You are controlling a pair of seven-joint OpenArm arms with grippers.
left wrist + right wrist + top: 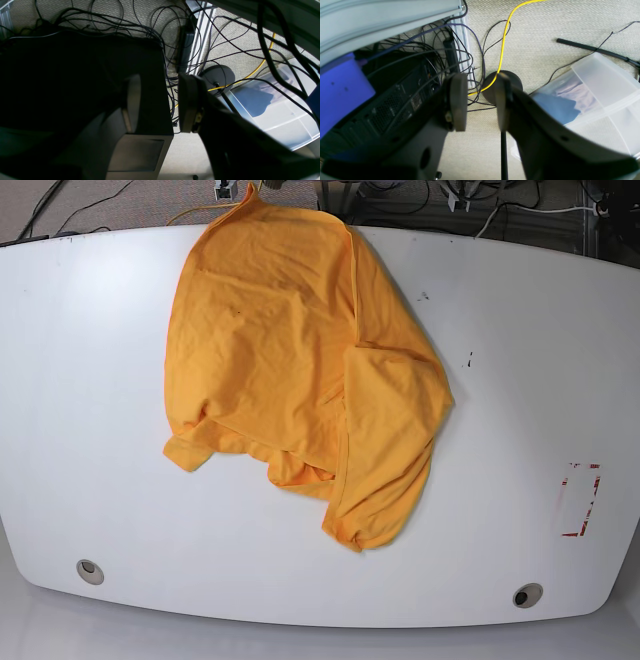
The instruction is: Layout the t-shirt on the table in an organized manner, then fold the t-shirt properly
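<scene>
t-shirt [300,370] | crumpled, mid surface [500,380], far end hangs over back edge | long axis far-to-near | both arms off surface, over floor | left fingers [132,105] apart, empty | right fingers [457,102] apart, empty | nearer arm: can't tell

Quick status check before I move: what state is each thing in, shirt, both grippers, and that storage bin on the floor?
t-shirt: crumpled and partly folded over itself on the table, top edge hanging past the far edge.
left gripper: open, holding nothing, over the floor.
right gripper: open, holding nothing, over the floor.
clear plastic bin: on the carpet, blue cloth inside.
</scene>
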